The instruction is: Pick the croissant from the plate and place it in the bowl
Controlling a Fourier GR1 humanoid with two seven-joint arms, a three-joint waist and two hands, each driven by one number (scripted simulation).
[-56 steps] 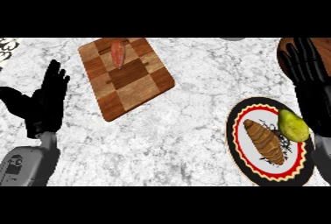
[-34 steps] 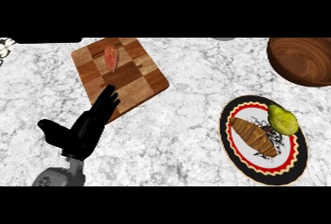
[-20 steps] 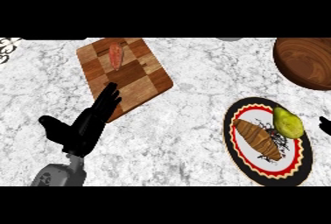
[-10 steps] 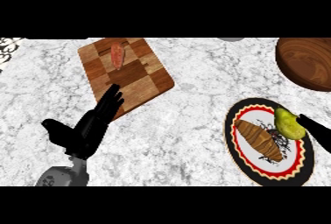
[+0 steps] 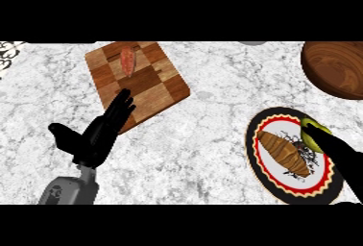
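1. My right hand [image 5: 339, 153] comes in over the right side of the plate [image 5: 264, 169]; only dark fingers show, reaching over the pear, and I cannot tell how far they are spread. It holds nothing.
2. The croissant [image 5: 284, 153] lies on the plate, just left of my right fingertips, its long axis running diagonally from upper left to lower right.
3. A green pear [image 5: 310, 129] sits at the plate's upper right edge, partly under my fingers, so I judge the approach needs care not to nudge it.
4. The wooden bowl [image 5: 334, 67] is above the plate, well apart, toward the upper right.
5. My left hand [image 5: 96, 137] rests open far to the left of the plate, fingers straight, over the corner of a checkered cutting board [image 5: 138, 81]; my right is plainly the nearer hand.
6. The marble counter [image 5: 205, 120] between plate and bowl looks unobstructed.
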